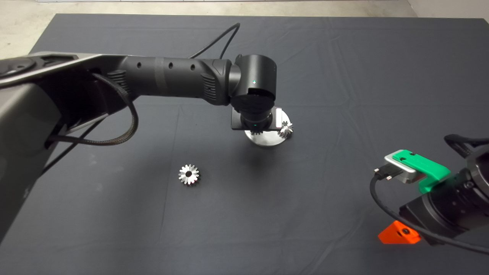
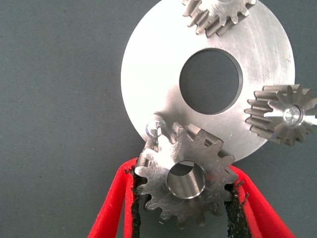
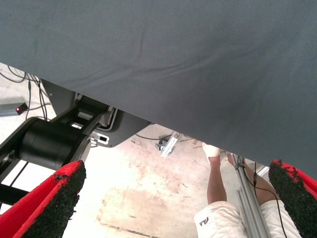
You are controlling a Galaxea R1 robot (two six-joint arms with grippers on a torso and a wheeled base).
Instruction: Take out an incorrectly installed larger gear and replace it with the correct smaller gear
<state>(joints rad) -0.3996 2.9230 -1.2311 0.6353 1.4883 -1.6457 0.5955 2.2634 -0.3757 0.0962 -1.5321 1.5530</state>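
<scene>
My left tool (image 2: pixel 181 198) is pinching the smaller gear (image 2: pixel 184 179) at the round plate's (image 2: pixel 153 74) rim; right tool (image 3: pixel 173 198) spread, parked at the desk's edge. Larger gear (image 1: pixel 188 174) sits alone on open mat (image 1: pixel 344 76).

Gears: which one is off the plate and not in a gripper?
The spiky-toothed gear lying alone on the mat. One gear is pinched in the left gripper over the plate; two others sit on it.

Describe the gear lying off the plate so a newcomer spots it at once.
On the dark mat, find the round silver metal plate under the left arm. The shiny silver gear with long pointed teeth lies alone on the cloth nearby. Every other gear sits on the plate or in the left gripper.
</scene>
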